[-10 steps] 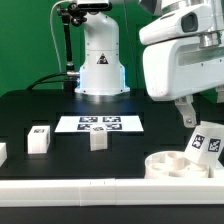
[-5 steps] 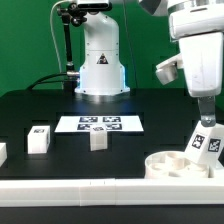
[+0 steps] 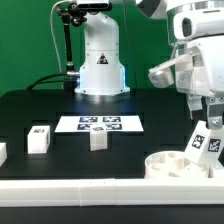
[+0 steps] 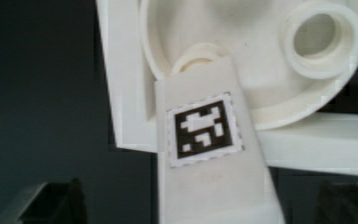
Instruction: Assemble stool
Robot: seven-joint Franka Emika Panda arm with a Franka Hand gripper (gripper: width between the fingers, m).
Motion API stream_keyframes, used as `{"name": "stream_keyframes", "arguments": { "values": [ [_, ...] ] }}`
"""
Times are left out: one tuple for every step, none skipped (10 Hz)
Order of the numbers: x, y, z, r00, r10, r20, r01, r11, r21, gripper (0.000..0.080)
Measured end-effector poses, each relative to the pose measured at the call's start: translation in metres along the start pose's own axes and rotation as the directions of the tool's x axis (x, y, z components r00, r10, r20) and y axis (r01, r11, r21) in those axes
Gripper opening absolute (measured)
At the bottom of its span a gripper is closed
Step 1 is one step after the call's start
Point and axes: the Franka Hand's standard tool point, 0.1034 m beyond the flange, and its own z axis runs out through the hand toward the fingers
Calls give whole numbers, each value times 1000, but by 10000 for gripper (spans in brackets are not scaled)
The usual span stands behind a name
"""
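Note:
The round white seat [image 3: 172, 163] lies at the front of the exterior view's right, and the wrist view shows one of its sockets [image 4: 327, 35]. A white leg block [image 3: 205, 141] with a black-and-white tag [image 4: 206, 131] stands tilted in the seat, its lower end in a socket. My gripper [image 3: 205, 112] hangs just above the leg's upper end and is open. In the wrist view the dark fingers [image 4: 60, 203] flank the leg [image 4: 211, 185] with a gap on each side, touching nothing.
Two loose leg blocks [image 3: 38, 139] [image 3: 98, 140] stand on the black table, and a third [image 3: 2, 151] is cut off at the exterior view's left edge. The marker board [image 3: 100, 124] lies before the robot base [image 3: 100, 65]. A white rail [image 3: 70, 188] runs along the front.
The hand has come down slightly and turned over the leg. The leg stays leaning in the seat, and the jaws remain wide.

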Motion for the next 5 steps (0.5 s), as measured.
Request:
{"name": "stream_keyframes", "arguments": {
  "values": [
    [1, -2, 4, 997, -74, 9, 74, 997, 4, 649],
    [4, -3, 7, 996, -92, 12, 92, 996, 8, 649],
    [7, -4, 10, 995, -95, 11, 95, 995, 11, 649],
    [7, -5, 11, 995, -95, 11, 95, 995, 14, 649],
    [6, -6, 12, 996, -92, 11, 91, 996, 16, 649]
  ]
}}
